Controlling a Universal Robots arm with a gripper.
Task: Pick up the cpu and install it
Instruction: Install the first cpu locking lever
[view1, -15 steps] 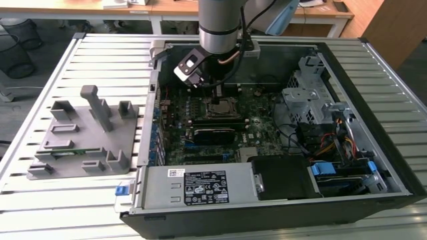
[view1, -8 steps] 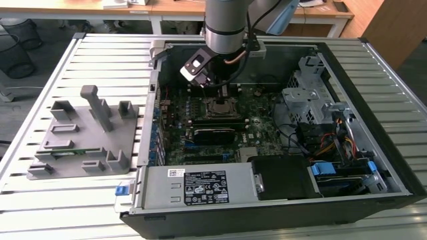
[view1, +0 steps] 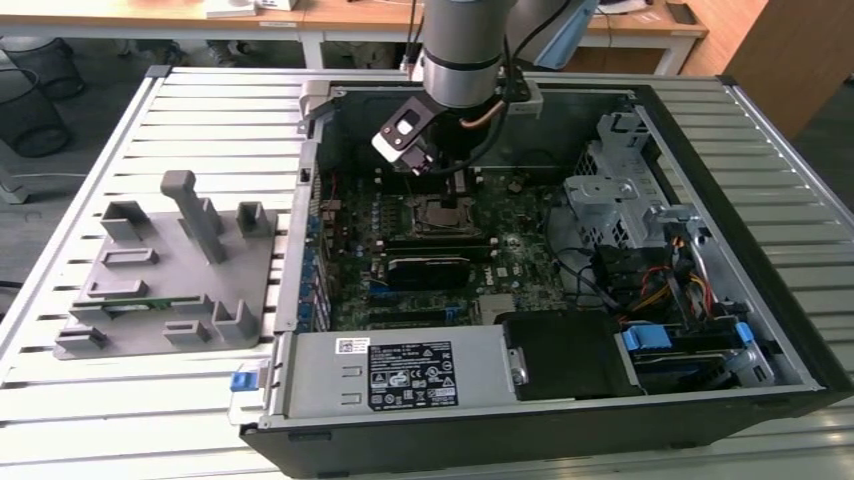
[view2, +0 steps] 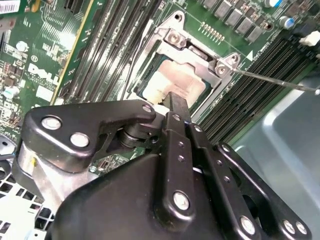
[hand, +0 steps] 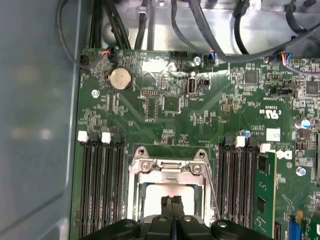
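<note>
Claw (hand: 171, 202) sits low over the socket (hand: 170, 170) on the motherboard (hand: 170, 105) inside the PC case (view1: 747, 330), fingers pressed together. The cpu (view2: 172, 82) lies in the socket frame in both wrist views, claw tip right at its edge

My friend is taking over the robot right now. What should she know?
Claw: the claw hangs low inside the open computer case, its fingers pressed together, right over the chip socket.
Chip: the chip lies in the socket, under the metal frame, touching or nearly touching the fingertips.
Done: the chip is off the grey holder and at the socket.
Left: I cannot tell whether it is fully seated or the frame latched.
</note>
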